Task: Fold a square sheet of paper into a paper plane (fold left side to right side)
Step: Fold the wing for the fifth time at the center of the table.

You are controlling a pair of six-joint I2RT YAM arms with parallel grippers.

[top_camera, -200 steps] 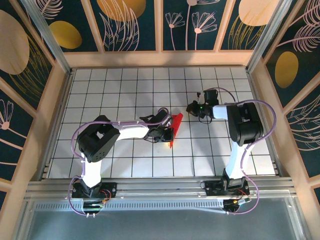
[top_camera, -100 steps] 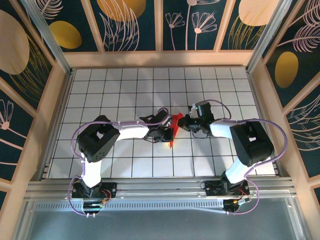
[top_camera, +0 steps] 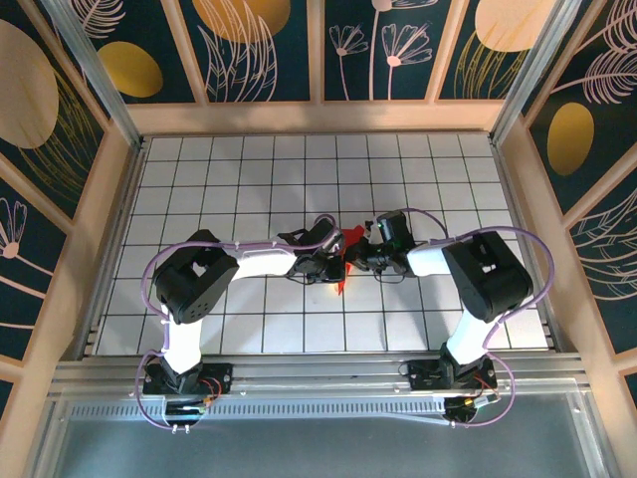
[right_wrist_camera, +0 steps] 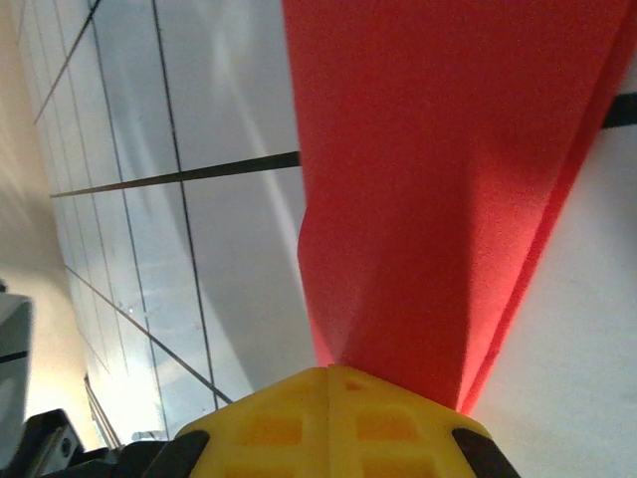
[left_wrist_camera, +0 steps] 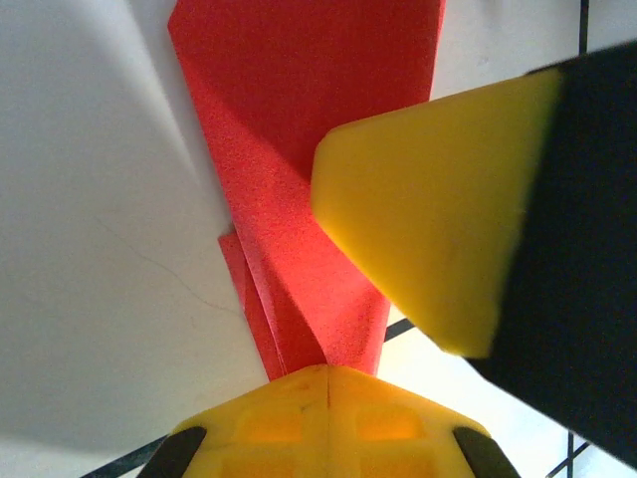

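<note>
While clamped by left pincer, touched by right pincer, paper plane amid tiles.

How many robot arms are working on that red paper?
2. The left arm reaches in from the left side, the right arm from the right, meeting at the red paper mid-table.

One paper plane, two end effectors
</note>
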